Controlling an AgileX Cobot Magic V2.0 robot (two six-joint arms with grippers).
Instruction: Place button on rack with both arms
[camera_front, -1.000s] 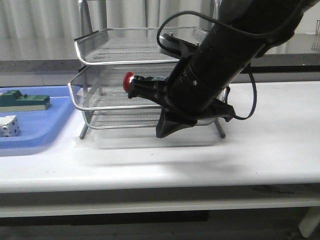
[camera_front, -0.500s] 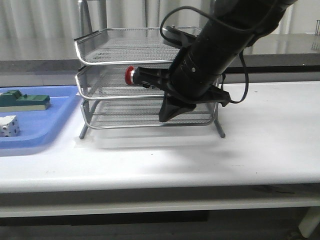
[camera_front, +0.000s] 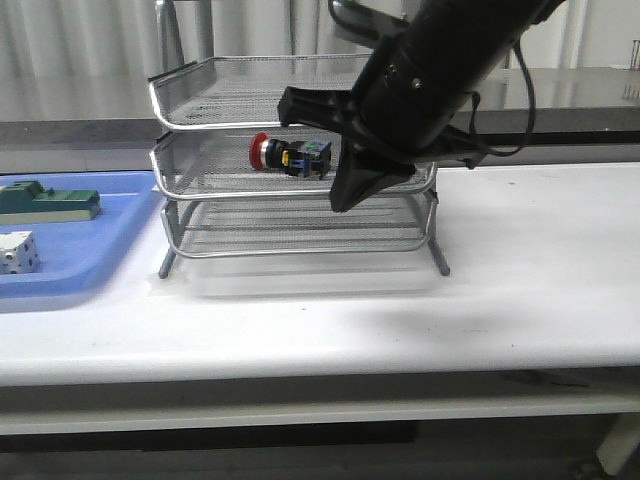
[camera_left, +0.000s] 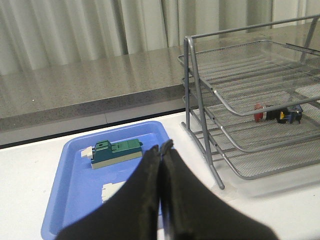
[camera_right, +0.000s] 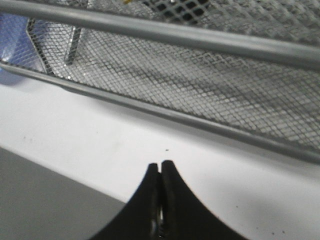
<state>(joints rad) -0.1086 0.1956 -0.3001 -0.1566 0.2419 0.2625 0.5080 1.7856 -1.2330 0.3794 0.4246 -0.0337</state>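
My right gripper (camera_right: 160, 172) has its fingers pressed together with nothing between them, hanging just in front of the rack (camera_front: 200, 215) over the bare white table (camera_front: 520, 270); my left gripper (camera_left: 161, 155) is closed and empty too, well back on the left above the near edge of the blue tray (camera_left: 75, 200). The button (camera_front: 288, 157) lies on its side on the rack's middle tier, red head to the left, apart from both of my hands, so I judge the placing essentially done. The main risk now is my own right arm: it sits close against the rack's front right, and a careless pull-away could catch a wire rim, jolt the stack, and set the round-headed button rolling toward the tier's low front lip. I'd lift clear and back off slowly. On the left, the tray holds a green block (camera_front: 50, 203) and, nearer, a white block (camera_front: 18, 252); neither is in my way. Beyond the rack a grey ledge (camera_left: 75, 95) runs across, with pale curtains (camera_left: 75, 30) behind it.
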